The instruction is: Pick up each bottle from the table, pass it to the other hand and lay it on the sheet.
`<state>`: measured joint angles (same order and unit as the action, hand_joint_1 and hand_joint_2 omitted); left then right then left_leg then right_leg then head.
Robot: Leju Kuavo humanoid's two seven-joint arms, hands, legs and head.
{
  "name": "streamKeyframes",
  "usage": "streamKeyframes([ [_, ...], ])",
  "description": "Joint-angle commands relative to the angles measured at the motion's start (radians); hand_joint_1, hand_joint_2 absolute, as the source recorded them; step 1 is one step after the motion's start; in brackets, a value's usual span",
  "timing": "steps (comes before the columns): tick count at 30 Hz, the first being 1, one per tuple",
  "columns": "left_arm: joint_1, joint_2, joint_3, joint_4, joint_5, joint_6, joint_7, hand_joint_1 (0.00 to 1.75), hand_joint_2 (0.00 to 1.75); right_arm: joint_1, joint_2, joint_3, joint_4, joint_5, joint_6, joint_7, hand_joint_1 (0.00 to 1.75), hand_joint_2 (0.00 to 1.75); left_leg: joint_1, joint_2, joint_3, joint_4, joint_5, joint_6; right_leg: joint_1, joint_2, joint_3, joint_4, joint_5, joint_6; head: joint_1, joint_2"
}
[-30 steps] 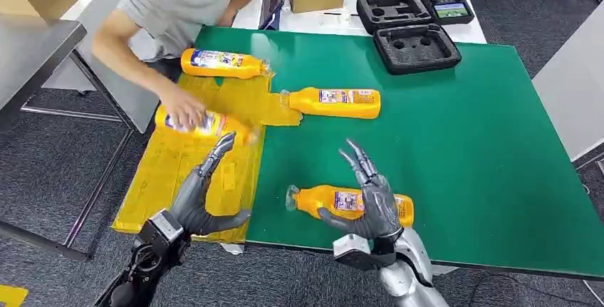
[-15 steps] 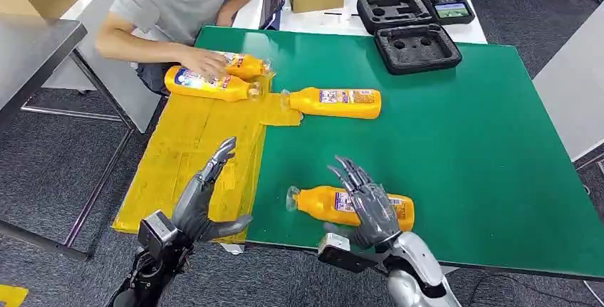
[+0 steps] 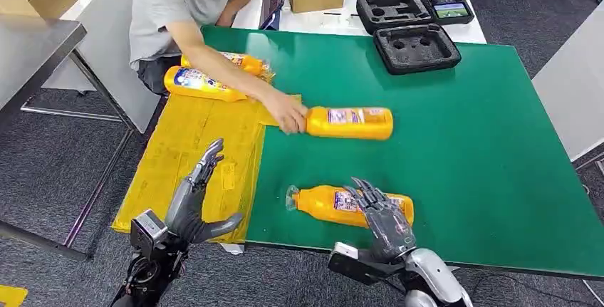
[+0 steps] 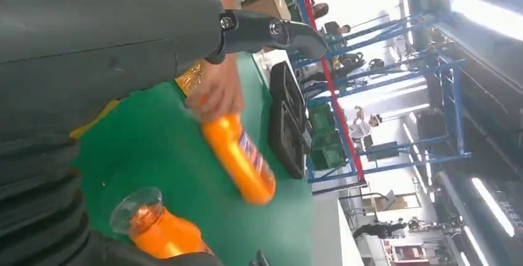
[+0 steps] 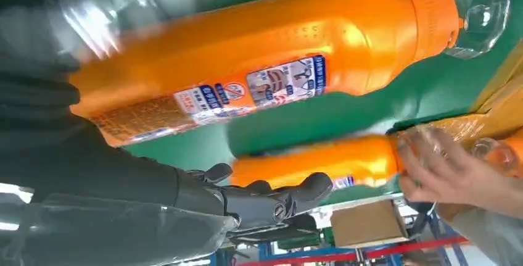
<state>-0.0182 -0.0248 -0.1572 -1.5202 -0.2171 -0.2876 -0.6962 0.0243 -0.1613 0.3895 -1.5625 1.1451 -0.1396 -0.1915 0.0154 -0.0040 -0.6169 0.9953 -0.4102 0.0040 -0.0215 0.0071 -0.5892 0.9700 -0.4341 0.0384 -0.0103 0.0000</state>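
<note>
Right hand open over near bottle, grasping nothing; wrist view shows label; left hand open.

Silver right arm & black left arm w/ black wrist blocks; left hand & right hand dark grey metal, jointed fingers, ribbed grey cover.

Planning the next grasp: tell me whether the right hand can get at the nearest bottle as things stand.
Probably yes. The right hand hovers open over the nearest bottle, which lies alone on the green table; the person's hand is on another bottle farther back.
</note>
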Motion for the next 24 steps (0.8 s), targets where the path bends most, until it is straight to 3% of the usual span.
streamKeyframes([
  [1, -0.011, -0.032, 0.027, 0.038, -0.01, -0.005, 0.0, 0.0, 1.75, -0.05, -0.005, -0.036, 0.02, 0.131, -0.07, 0.071, 0.0, 1.75, 0.0, 0.001, 0.005, 0.0, -0.002, 0.001, 0.001, 0.0, 0.005, -0.001, -0.002, -0.002, 0.0, 0.0],
  [11, -0.016, -0.034, 0.025, 0.041, -0.01, -0.007, 0.0, 0.0, 1.75, -0.064, -0.007, -0.039, 0.029, 0.154, -0.077, 0.08, 0.0, 1.75, 0.0, 0.0, 0.002, -0.001, -0.001, 0.0, 0.0, 0.0, 0.002, -0.001, -0.001, -0.001, 0.0, 0.0],
  [13, -0.017, -0.033, 0.023, 0.044, -0.01, -0.008, 0.0, 0.0, 1.75, -0.066, -0.008, -0.04, 0.033, 0.165, -0.082, 0.085, 0.0, 1.75, 0.001, 0.001, 0.007, 0.0, -0.003, 0.001, 0.001, 0.0, 0.008, -0.001, -0.003, -0.002, 0.0, 0.0],
  [14, -0.02, -0.032, 0.02, 0.048, -0.012, -0.008, -0.002, 0.0, 1.75, -0.076, -0.002, -0.051, 0.048, 0.159, -0.083, 0.088, 0.0, 1.75, 0.0, 0.001, 0.003, -0.001, -0.001, 0.001, 0.0, 0.0, 0.003, -0.001, -0.001, -0.001, 0.0, 0.0],
  [24, -0.018, -0.032, 0.006, 0.067, -0.012, 0.001, -0.002, 0.0, 1.75, -0.144, 0.003, -0.117, 0.239, 0.078, -0.086, 0.059, 0.0, 1.75, 0.0, 0.0, 0.006, -0.001, -0.001, 0.001, 0.001, -0.001, 0.007, -0.002, -0.001, -0.002, 0.0, 0.0],
])
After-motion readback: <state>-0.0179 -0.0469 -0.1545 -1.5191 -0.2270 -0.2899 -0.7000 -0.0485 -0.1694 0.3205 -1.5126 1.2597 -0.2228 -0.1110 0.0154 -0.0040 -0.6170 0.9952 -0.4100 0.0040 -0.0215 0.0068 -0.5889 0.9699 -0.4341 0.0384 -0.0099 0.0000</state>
